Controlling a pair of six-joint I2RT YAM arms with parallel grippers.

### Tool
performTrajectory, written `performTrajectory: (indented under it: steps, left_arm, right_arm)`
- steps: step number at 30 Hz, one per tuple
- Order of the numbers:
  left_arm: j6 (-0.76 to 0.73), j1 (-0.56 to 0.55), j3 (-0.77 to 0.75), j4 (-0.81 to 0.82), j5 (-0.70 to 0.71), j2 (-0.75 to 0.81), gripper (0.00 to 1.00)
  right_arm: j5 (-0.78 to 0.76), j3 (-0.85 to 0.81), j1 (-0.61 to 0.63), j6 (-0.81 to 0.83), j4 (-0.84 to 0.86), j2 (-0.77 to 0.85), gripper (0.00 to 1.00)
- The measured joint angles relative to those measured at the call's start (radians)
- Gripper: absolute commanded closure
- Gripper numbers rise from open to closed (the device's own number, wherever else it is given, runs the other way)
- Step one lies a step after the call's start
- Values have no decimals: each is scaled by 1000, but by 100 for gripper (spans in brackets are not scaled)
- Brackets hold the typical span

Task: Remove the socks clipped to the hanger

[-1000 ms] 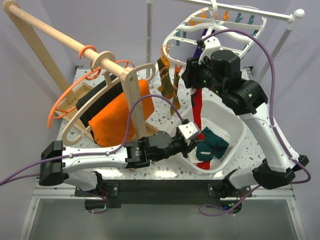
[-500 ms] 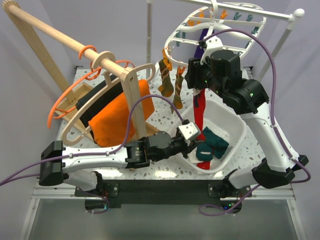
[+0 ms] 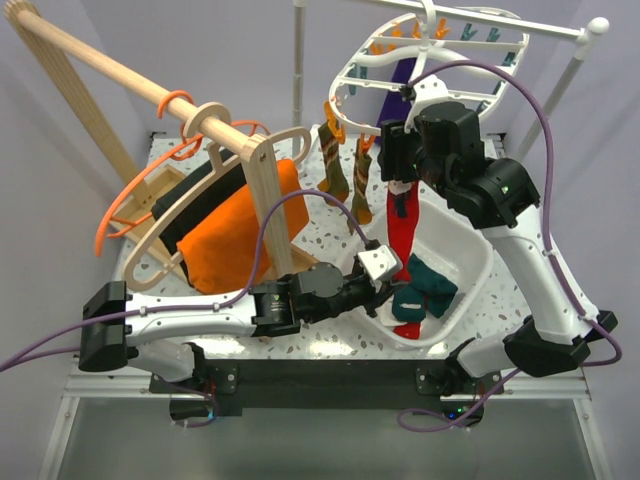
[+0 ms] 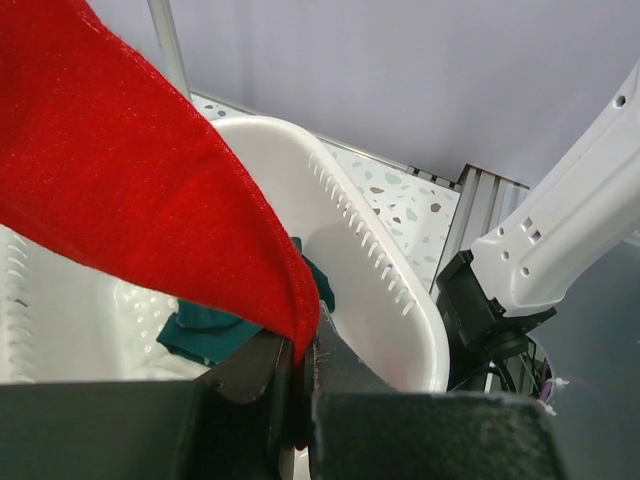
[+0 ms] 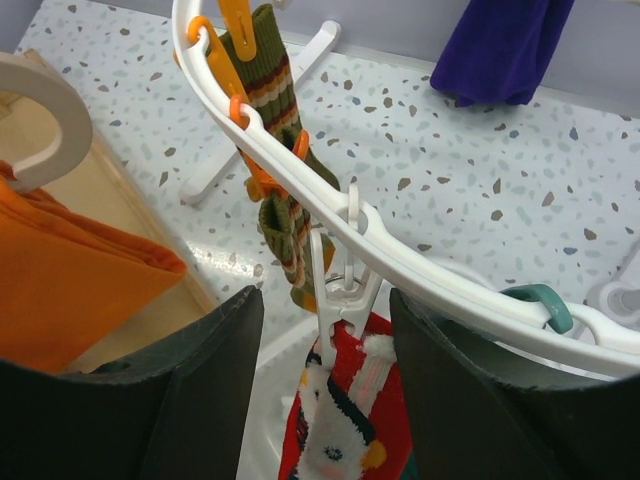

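The white oval hanger [image 3: 352,78] hangs at the back right, and its rim [image 5: 440,275] crosses the right wrist view. A red sock with white marks [image 3: 400,222] hangs from a white clip [image 5: 340,290] over the white tub. My right gripper [image 5: 325,385] is open, its jaws standing either side of that clip. My left gripper [image 4: 296,385] is shut on the red sock's lower end [image 4: 150,200] above the tub. Two brown-striped socks [image 3: 345,175] hang from orange clips [image 5: 262,180]. A purple sock [image 5: 500,45] hangs farther back. Dark green socks [image 3: 425,285] lie in the tub.
A white perforated tub [image 3: 475,255] stands on the speckled table under the hanger. A wooden rack [image 3: 150,95] with wooden coat hangers, thin orange hangers and orange and black cloths [image 3: 230,235] fills the left. A white rail [image 3: 520,25] carries the hanger's hook.
My right gripper has moved right along the hanger, now straddling the red sock's clip. The hanger and its striped socks have swung a little right. The left gripper has stayed put.
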State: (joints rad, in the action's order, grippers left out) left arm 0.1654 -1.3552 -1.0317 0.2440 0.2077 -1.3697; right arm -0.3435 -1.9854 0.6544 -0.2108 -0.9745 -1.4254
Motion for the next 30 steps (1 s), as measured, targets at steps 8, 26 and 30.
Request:
performTrajectory:
  steps: [8,26,30]
  left_arm:
    - [0,0,0,0,-16,-11,100]
    - [0,0,-2,1,-30,-31,100]
    - [0,0,-5,1,-36,-45,100]
  right_arm:
    - [-18,-23,0,8,-6,-8,47]
    - [-89,-82,2,52,-11,-73,97]
    - [-92,-82,3,58,-11,-73,100]
